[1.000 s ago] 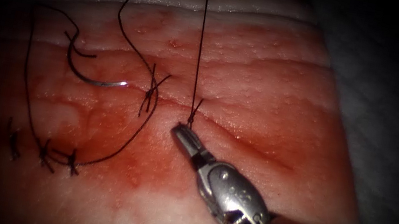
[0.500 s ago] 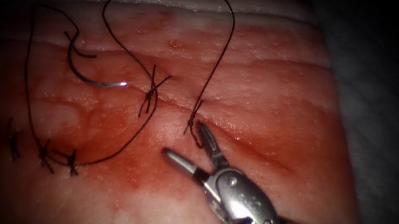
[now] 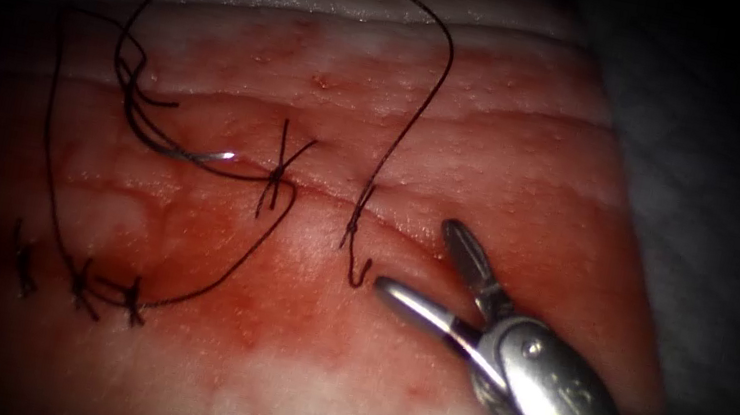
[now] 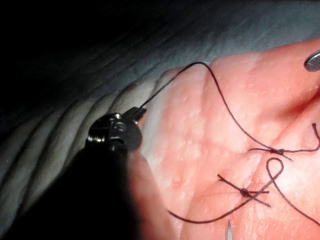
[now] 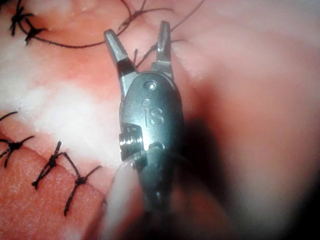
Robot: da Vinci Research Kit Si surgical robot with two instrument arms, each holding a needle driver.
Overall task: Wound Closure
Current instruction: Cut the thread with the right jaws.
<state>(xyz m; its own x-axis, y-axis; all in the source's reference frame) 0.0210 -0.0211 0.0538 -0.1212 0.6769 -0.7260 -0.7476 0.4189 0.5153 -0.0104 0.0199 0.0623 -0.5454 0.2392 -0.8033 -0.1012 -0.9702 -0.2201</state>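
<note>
My right tool [image 3: 417,257] hovers just right of the newest knot [image 3: 356,218] on the cut [image 3: 322,191], jaws spread wide and holding nothing; its open jaws also show in the right wrist view [image 5: 137,31]. A short thread tail [image 3: 359,272] curls below that knot. From the knot the thread [image 3: 445,58] rises in a slack arc toward the back left. My left tool [image 4: 136,112] is shut on this thread above the tissue's far edge. The curved needle [image 3: 167,146] lies loose on the tissue near the cut's left end, held by neither tool.
An older knotted stitch [image 3: 277,176] sits left of the newest one. More finished stitches lie at lower left [image 3: 82,284] and in the right wrist view [image 5: 55,162]. Red fluid stains the tissue [image 3: 504,140]. Loose thread loops around the needle.
The right tool let go of the short tail at the knot, opened, and drew back to the right. The long thread went from taut and straight to a slack arc.
</note>
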